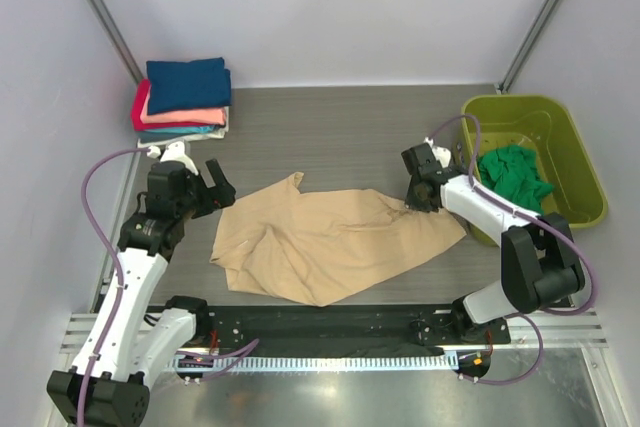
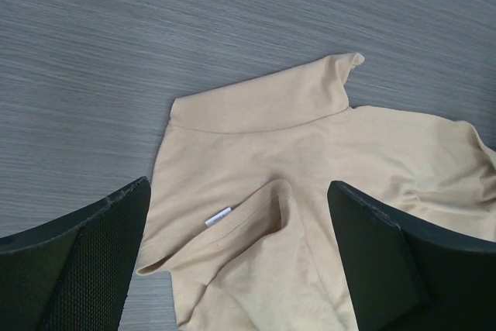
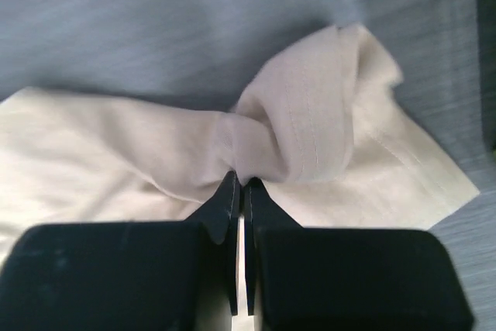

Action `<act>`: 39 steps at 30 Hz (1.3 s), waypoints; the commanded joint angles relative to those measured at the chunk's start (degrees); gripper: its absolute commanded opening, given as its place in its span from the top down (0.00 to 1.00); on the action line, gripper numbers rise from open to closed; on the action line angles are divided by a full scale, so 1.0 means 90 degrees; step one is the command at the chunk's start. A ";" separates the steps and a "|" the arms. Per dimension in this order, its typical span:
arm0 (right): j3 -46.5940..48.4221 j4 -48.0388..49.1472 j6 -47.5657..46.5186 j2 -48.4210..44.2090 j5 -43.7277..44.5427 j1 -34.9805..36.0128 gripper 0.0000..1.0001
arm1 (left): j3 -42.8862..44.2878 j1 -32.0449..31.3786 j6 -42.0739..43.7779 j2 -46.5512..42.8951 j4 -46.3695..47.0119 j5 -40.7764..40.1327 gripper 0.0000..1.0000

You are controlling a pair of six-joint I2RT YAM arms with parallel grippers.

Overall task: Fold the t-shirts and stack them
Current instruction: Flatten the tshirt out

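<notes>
A tan beige t-shirt [image 1: 330, 239] lies crumpled in the middle of the table. My right gripper [image 1: 417, 200] is shut on a bunched fold near its right edge, and the right wrist view shows the cloth [image 3: 294, 137] pinched at my closed tips [image 3: 240, 184]. My left gripper [image 1: 216, 187] is open and empty, just off the shirt's left edge. In the left wrist view the shirt's collar with a white label [image 2: 219, 217] lies between my spread fingers [image 2: 101, 253]. A stack of folded t-shirts [image 1: 185, 97], navy on top, then coral, red and teal, sits at the back left.
A lime-green plastic tub [image 1: 572, 162] stands at the right edge with a crumpled emerald green t-shirt [image 1: 515, 175] inside. White walls with metal posts close in the back and sides. A black rail with the arm bases runs along the near edge.
</notes>
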 commanded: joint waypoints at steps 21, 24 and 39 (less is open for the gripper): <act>0.2959 0.0159 -0.0448 0.1713 -0.0923 -0.0453 0.16 | 0.0032 0.0008 0.0191 -0.0159 0.0021 0.0095 0.05; 0.2909 0.0550 -0.0409 0.2063 -0.1305 -0.0453 0.21 | 0.0022 0.0018 0.0191 -0.0169 0.0021 0.0115 0.06; 0.3456 0.1166 -0.0321 0.3198 -0.2175 -0.0443 0.33 | 0.0003 0.0008 0.0210 -0.0179 0.0031 0.0125 0.07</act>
